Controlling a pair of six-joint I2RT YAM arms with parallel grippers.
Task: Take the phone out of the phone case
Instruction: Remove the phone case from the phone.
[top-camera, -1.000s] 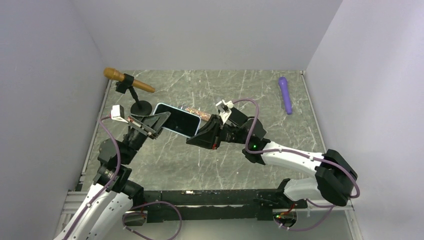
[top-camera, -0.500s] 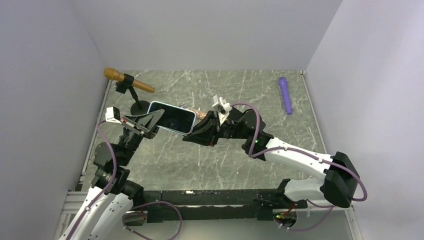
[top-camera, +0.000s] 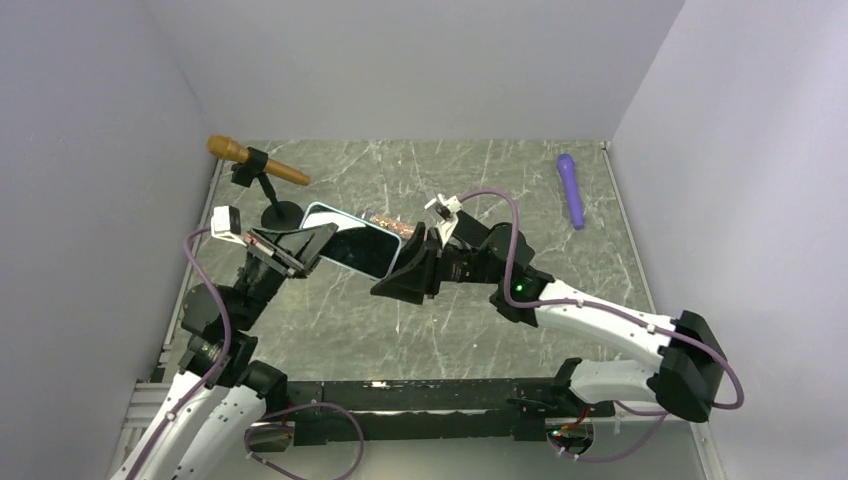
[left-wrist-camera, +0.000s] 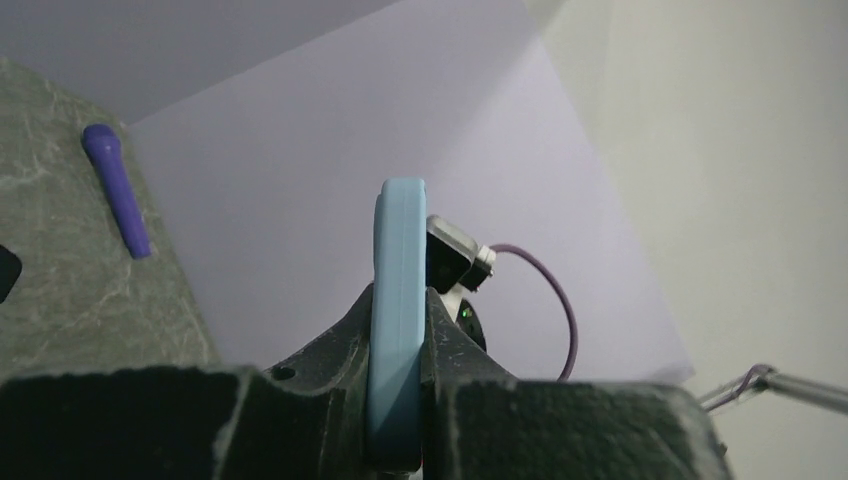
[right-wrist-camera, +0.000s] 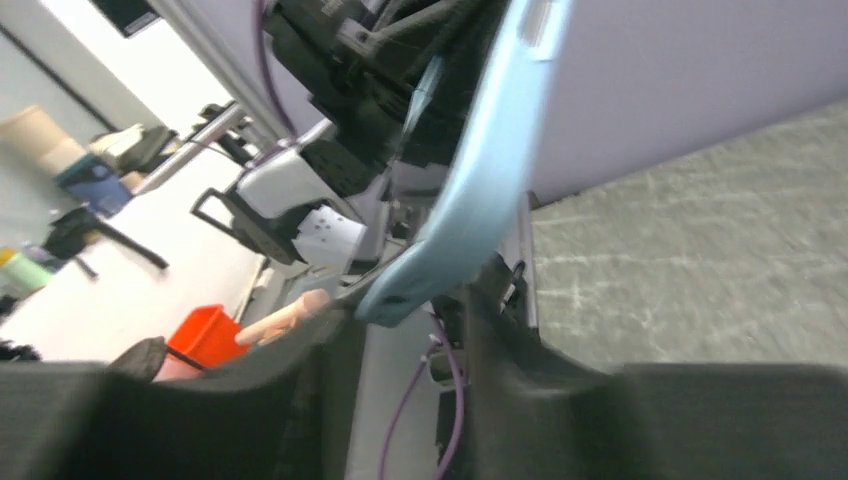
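Observation:
The phone, dark screen up, sits in a light blue case and is held above the table. My left gripper is shut on the left end of the case. In the left wrist view the case stands edge-on between my left gripper's pads. My right gripper is at the phone's right end. In the right wrist view the case's corner reaches down between the spread fingers of my right gripper, which stands open around it.
A golden microphone on a black stand is just behind the left gripper. A purple microphone lies at the back right, also in the left wrist view. A glittery brown stick lies behind the phone. White walls enclose the table.
The phone and both grippers drifted slightly left and back, then returned a little toward the front. The left gripper has kept its hold on the case throughout.

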